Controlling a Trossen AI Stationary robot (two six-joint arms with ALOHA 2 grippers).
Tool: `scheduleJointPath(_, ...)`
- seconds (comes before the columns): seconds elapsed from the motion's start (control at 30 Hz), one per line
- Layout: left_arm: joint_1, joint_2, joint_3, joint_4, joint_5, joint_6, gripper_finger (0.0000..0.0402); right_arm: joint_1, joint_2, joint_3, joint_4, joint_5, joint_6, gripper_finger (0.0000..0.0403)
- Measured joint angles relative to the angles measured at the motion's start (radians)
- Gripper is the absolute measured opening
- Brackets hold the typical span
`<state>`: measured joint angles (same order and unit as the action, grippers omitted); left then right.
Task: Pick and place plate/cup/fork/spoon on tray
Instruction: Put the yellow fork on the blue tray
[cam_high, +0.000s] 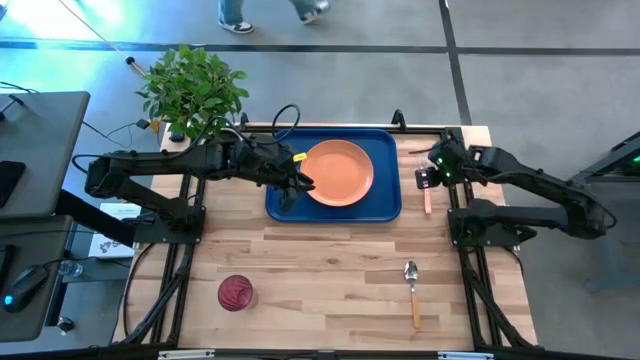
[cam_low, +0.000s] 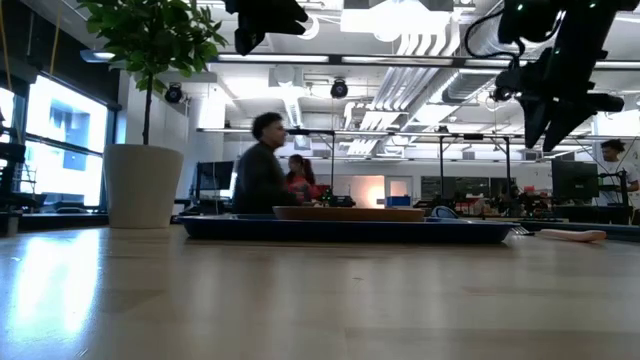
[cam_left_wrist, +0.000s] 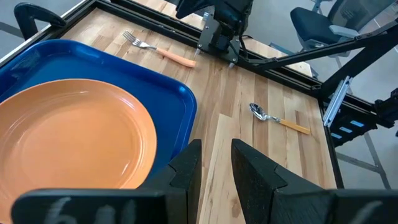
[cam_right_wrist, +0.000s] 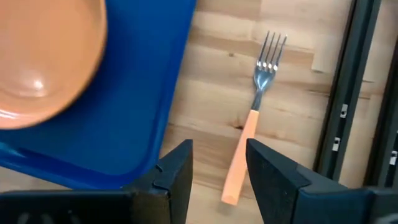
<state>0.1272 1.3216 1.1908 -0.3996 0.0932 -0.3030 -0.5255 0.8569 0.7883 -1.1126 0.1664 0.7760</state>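
1. Hovering over the fork, my right gripper is spreading its fingers on either side of the handle, grasping nothing.
2. My left gripper is hanging released by the tray's near left edge.
3. I am counting the plate as done; it is lying on the tray.
4. Fork, spoon and cup are waiting on the tabletop, so most work remains.

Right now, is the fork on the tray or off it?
Off. The fork lies on bare wood beside the tray, under the open right gripper.
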Motion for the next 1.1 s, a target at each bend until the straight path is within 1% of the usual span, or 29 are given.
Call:
scheduleJointPath(0.1, 0.000, 0.000, 0.000, 0.000, -0.001, -0.007, 0.0078, -0.060, 0.053, 0.000, 0.000, -0.048, -0.072, 0.0152)
scheduleJointPath(0.2, 0.000, 0.000, 0.000, 0.000, -0.001, -0.008, 0.0078, -0.109, 0.113, 0.000, 0.009, -0.056, -0.126, 0.0163)
scheduleJointPath(0.37, 0.000, 0.000, 0.000, 0.000, -0.001, -0.009, 0.0078, -0.190, 0.212, 0.000, 0.021, -0.071, -0.130, 0.0168)
scheduleJointPath(0.57, 0.000, 0.000, 0.000, 0.000, -0.001, -0.009, 0.0078, -0.274, 0.317, 0.000, 0.051, -0.161, -0.176, 0.0168)
scheduleJointPath(0.77, 0.000, 0.000, 0.000, 0.000, -0.005, -0.009, 0.0078, -0.320, 0.416, 0.000, 0.089, -0.162, -0.193, 0.0168)
scheduleJointPath(1.1, 0.000, 0.000, 0.000, 0.000, -0.008, -0.009, 0.0078, -0.359, 0.568, 0.000, 0.148, -0.144, -0.211, 0.0168)
